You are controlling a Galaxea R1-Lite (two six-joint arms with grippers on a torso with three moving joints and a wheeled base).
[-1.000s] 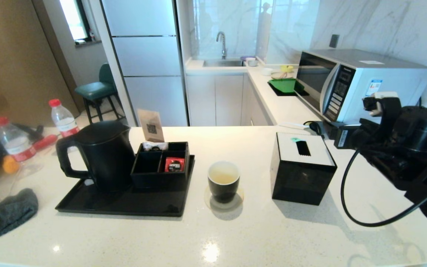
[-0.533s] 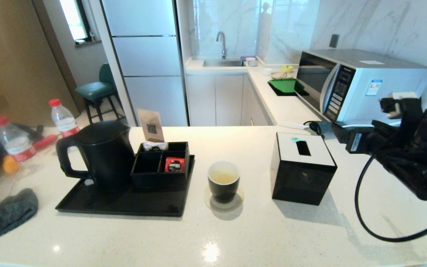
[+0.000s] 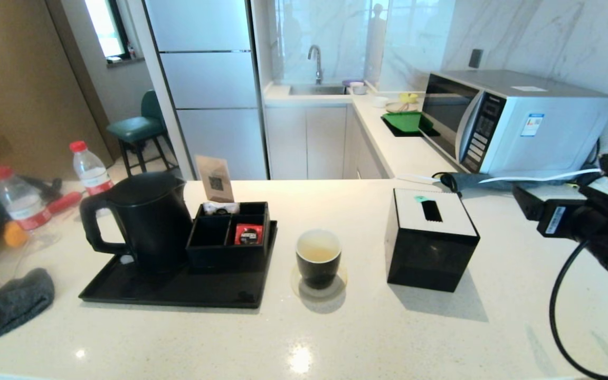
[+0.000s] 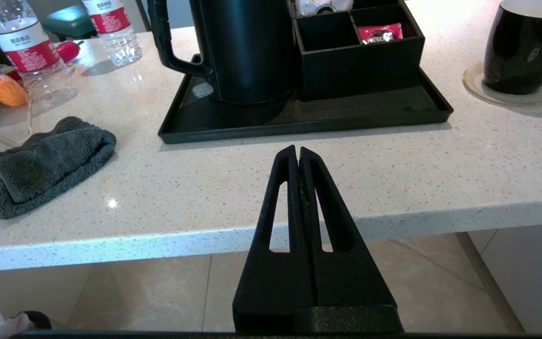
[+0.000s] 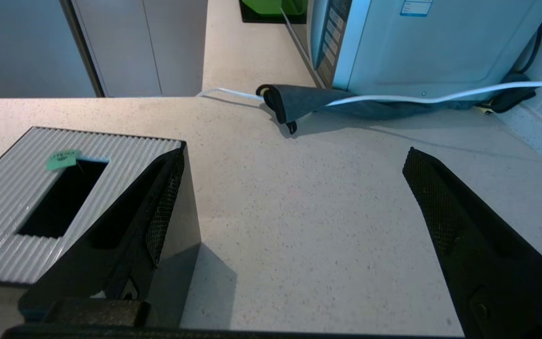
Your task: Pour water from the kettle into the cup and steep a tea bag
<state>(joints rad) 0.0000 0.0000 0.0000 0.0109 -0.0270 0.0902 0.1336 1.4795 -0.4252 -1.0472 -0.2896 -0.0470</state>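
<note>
With pale tea point(image 3: 318, 248) already in the cup point(image 3: 318, 259), the pour looks done and the steeping step does too.

The kettle point(image 3: 145, 221) sits upright on the tray point(image 3: 177, 287), the cup on its coaster just beside the tray. A tea bag's green tag shows at the black box's slot. The right gripper point(image 5: 290, 197) hangs near the counter's right edge, beside the black box point(image 3: 430, 240), fingers spread wide and empty; the left gripper point(image 4: 298, 153) is parked at the counter's front edge, fingers pressed together. Next, likely, the right arm keeps withdrawing and its gripper closes, empty.
</note>
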